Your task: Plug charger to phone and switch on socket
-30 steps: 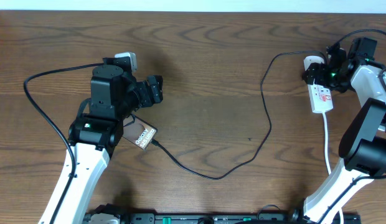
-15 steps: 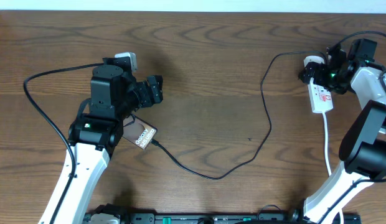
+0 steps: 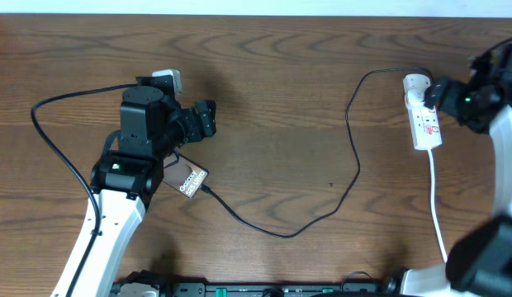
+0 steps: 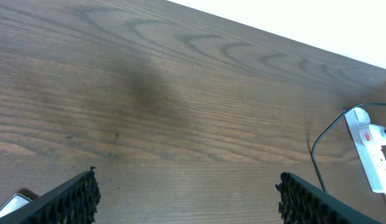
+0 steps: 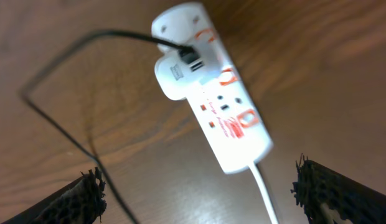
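The dark brown phone [image 3: 186, 178] lies flat, half hidden under my left arm. The black charger cable [image 3: 353, 177] meets the phone's near end, loops across the table and ends at the white adapter on the far end of the socket [image 3: 424, 117]. My left gripper [image 3: 208, 118] hovers open just past the phone, with only bare wood between its fingers [image 4: 73, 200]. My right gripper [image 3: 438, 91] is open at the right of the socket's far end. In the right wrist view the socket [image 5: 219, 102] lies ahead of the wide fingers [image 5: 330, 196], held by nothing.
The socket's white cord [image 3: 435, 202] runs down toward the table's front edge at the right. A black robot cable [image 3: 54, 144] arcs around the left arm. Brown wood [image 3: 281, 124] lies between the two arms. The socket [image 4: 369, 142] shows far right in the left wrist view.
My right arm has pulled back to the right, away from the socket's far end, with its jaws opening wider. The left arm, phone and cable have not moved.
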You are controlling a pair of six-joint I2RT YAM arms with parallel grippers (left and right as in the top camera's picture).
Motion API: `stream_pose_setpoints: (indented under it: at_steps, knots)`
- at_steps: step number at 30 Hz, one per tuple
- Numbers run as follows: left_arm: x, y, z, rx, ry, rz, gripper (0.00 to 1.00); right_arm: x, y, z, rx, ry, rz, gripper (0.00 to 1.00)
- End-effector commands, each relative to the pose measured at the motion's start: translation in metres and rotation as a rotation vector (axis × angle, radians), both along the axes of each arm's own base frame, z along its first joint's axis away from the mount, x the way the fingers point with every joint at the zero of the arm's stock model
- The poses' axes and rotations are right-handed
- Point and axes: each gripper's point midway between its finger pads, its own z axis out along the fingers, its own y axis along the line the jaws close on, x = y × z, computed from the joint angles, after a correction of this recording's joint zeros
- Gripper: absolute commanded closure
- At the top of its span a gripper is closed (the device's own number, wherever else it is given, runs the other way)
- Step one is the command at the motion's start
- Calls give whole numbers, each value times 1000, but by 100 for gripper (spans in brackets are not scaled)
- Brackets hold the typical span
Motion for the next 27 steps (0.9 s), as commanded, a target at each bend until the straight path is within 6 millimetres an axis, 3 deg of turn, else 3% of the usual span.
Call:
stream_pose_setpoints:
  at_steps: [1,5,8,20,27]
  knots:
    - [2,2,5,24,-17,0,11,-20,-3,41,1,-66,-178,1]
    - [2,2,5,24,-17,0,11,-31,1,71,-2,-143,-192,1]
    - [2,2,5,24,-17,0,11,-35,2,82,-9,-173,-192,1]
    - [1,2,8,22,-26,-1,11,-35,3,84,-10,-178,-192,1]
    - [-13,5,35,14,-99,4,11,-35,3,84,-10,-177,-192,1]
